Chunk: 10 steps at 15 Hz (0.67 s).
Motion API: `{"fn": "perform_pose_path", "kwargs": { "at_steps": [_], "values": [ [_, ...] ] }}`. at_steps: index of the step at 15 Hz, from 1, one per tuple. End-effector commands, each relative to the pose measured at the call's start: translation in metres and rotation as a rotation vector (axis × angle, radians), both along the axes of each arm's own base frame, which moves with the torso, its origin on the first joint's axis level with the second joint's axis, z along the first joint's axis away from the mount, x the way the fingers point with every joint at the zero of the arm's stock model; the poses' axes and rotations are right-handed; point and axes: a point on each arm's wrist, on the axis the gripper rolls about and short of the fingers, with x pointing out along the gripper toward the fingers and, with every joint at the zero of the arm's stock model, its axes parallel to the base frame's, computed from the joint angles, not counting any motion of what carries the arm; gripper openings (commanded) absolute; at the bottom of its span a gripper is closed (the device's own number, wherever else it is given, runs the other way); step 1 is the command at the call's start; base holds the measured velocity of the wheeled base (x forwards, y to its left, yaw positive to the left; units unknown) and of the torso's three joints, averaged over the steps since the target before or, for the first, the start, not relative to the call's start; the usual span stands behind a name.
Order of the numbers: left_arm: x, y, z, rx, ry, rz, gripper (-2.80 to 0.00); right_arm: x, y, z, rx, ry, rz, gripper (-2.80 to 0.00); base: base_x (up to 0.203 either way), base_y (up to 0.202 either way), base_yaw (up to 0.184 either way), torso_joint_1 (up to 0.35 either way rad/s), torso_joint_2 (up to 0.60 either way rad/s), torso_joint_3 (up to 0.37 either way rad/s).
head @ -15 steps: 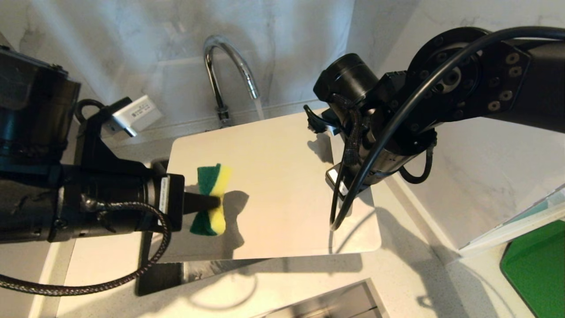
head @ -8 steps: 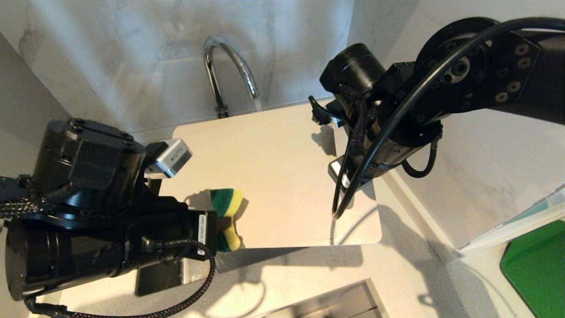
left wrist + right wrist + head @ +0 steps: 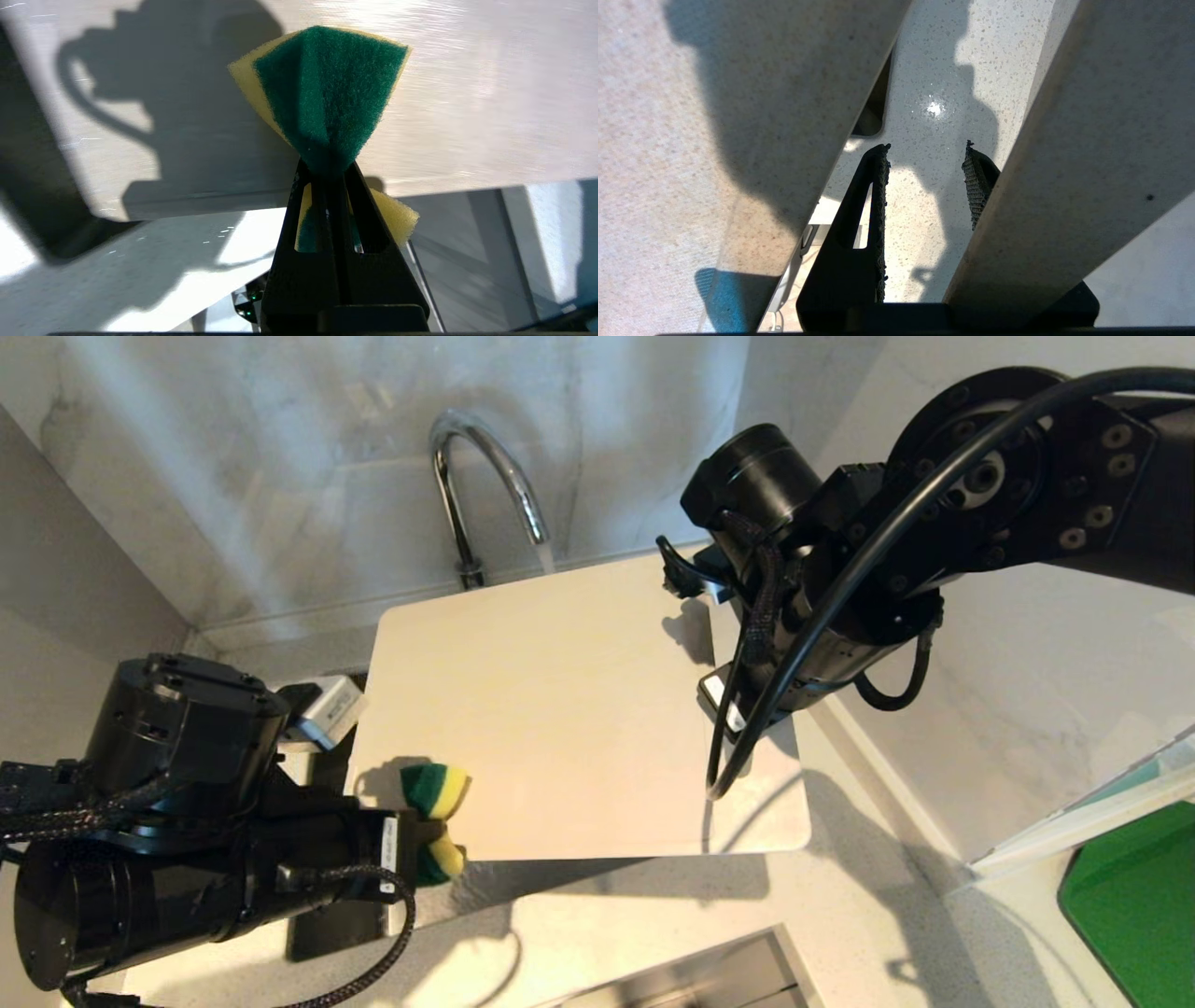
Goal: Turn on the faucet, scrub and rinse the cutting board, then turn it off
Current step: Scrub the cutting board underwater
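Observation:
The off-white cutting board is tilted above the counter, its far edge under the chrome faucet. A thin stream of water falls from the spout. My right gripper holds the board at its right end. Its fingers stand a little apart: one shows in the gap and the other is half hidden behind the board's strip. My left gripper is shut on a pinched green and yellow sponge, which sits at the board's near left corner. In the left wrist view the sponge fans out against the board.
A dark sink opening lies below the board's left side. A dark green flat thing sits on a white ledge at the far right. Marble walls close in behind and on the right. A steel-edged recess shows at the counter's near edge.
My left arm has drawn the sponge back from the board's left middle to its near left corner and swung lower. The right arm and board have barely shifted.

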Motion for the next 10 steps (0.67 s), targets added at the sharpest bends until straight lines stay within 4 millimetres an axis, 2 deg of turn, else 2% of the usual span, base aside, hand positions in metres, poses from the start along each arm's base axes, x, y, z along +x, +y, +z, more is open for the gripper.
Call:
{"fn": "perform_pose_path", "kwargs": {
  "at_steps": [1,7,10],
  "values": [
    [0.003,0.024,-0.002,-0.014,0.004,0.062,-2.8,-0.001,-0.001,0.0,-0.004,0.002,0.0,-2.8,0.0,0.0,0.0,0.0,0.0,0.0],
    [0.004,0.074,-0.029,-0.026,0.039,0.154,-2.8,-0.003,-0.002,0.003,0.0,-0.003,0.0,-2.8,0.0,0.0,0.0,0.0,0.0,0.0],
    [0.01,0.097,-0.025,-0.051,0.014,0.2,-2.8,-0.005,-0.003,0.004,0.002,-0.005,0.0,-2.8,0.0,0.0,0.0,0.0,0.0,0.0]
  ]
}}
